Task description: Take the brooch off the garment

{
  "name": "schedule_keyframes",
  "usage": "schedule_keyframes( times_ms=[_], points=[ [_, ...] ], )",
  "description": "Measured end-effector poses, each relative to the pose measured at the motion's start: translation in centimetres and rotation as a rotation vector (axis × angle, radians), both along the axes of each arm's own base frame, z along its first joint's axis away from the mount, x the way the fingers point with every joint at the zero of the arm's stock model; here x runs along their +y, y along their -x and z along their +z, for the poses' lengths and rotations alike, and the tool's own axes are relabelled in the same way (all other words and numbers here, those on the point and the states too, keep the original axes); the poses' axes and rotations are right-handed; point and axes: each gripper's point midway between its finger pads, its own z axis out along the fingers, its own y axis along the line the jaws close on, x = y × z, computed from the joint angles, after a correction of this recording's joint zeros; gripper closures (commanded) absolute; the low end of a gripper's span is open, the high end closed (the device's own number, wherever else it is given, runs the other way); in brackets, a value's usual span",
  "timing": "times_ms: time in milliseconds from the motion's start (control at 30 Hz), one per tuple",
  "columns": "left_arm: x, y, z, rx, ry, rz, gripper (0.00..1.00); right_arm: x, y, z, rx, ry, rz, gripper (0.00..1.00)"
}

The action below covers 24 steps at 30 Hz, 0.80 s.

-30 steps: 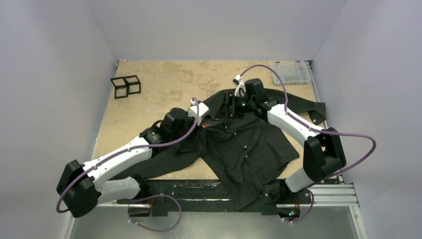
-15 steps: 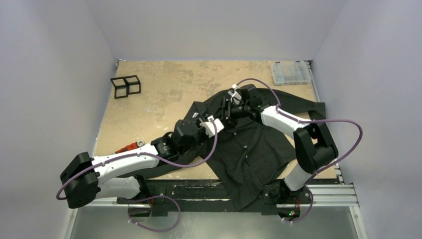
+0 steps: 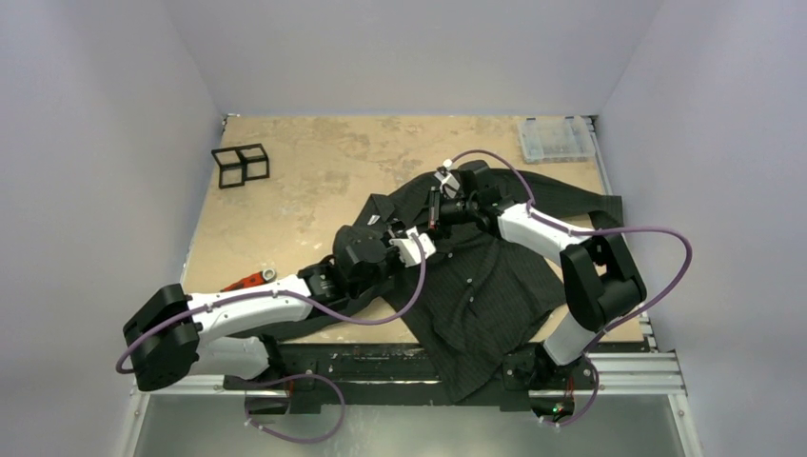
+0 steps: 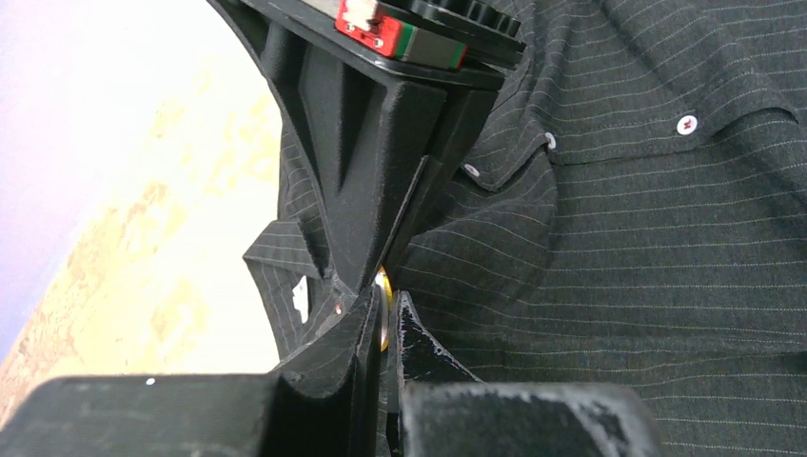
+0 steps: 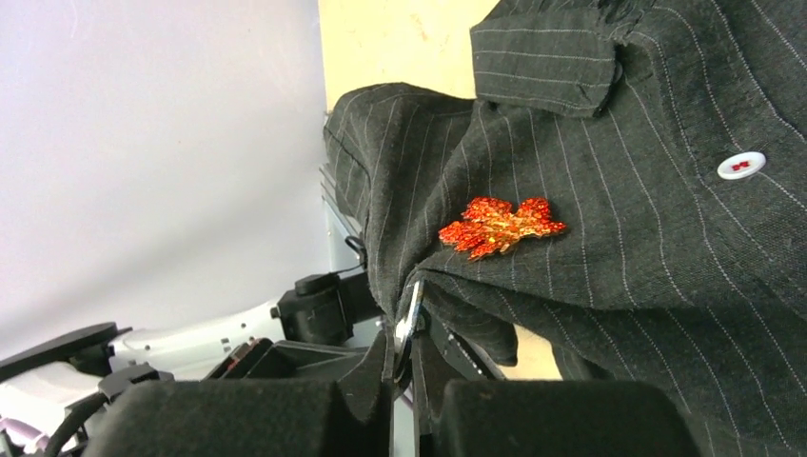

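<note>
Black pinstriped collared shirt (image 5: 647,257) bearing red sequinned leaf brooch (image 5: 500,227), visible only from right wrist. Right claw (image 5: 407,333) pinches thin silver piece beside brooch; left claw (image 4: 384,316), slightly shifted since previous frame, closed.

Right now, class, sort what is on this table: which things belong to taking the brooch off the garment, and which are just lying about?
Belong to the job:
garment, the black pinstriped shirt
brooch, a red leaf shape sitting on it

Just lying about:
black wire cube frame
clear plastic box
red-handled tool
</note>
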Motion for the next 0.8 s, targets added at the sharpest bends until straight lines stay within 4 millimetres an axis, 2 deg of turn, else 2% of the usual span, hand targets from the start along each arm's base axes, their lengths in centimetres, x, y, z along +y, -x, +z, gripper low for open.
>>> schedule_keyframes(
  times_ms=[67,133,233,300,367,467,533,600,800],
  points=[
    [-0.1,0.0,-0.2,0.004,-0.004,-0.002,0.64,0.0,0.0,-0.1,0.008,0.000,-0.003,1.00],
    [-0.3,0.3,-0.4,0.014,-0.005,-0.021,0.40,0.0,0.1,0.0,0.008,-0.005,0.003,1.00],
    [-0.8,1.6,-0.7,0.071,0.020,-0.072,0.19,-0.2,-0.1,0.1,-0.015,-0.006,0.010,1.00],
    [-0.1,2.2,0.2,0.122,0.076,-0.084,0.18,-0.5,0.2,-0.5,-0.030,0.020,0.027,1.00],
    [1.5,2.0,1.9,0.176,0.163,-0.082,0.18,-1.0,0.2,-1.2,-0.063,0.066,0.045,1.00],
    [4.4,0.6,4.6,0.274,0.276,-0.056,0.22,-1.8,-0.4,-1.7,-0.185,0.153,0.090,1.00],
    [5.4,-0.5,6.0,0.343,0.346,-0.055,0.29,-2.2,-1.2,-1.5,-0.275,0.191,0.119,1.00],
    [5.5,-1.0,6.0,0.422,0.389,-0.086,0.33,-2.4,-1.6,-1.3,-0.350,0.211,0.151,1.00],
    [2.9,0.7,2.5,0.657,0.403,-0.267,0.34,-3.0,-1.5,-1.4,-0.509,0.240,0.274,1.00]
  ],
)
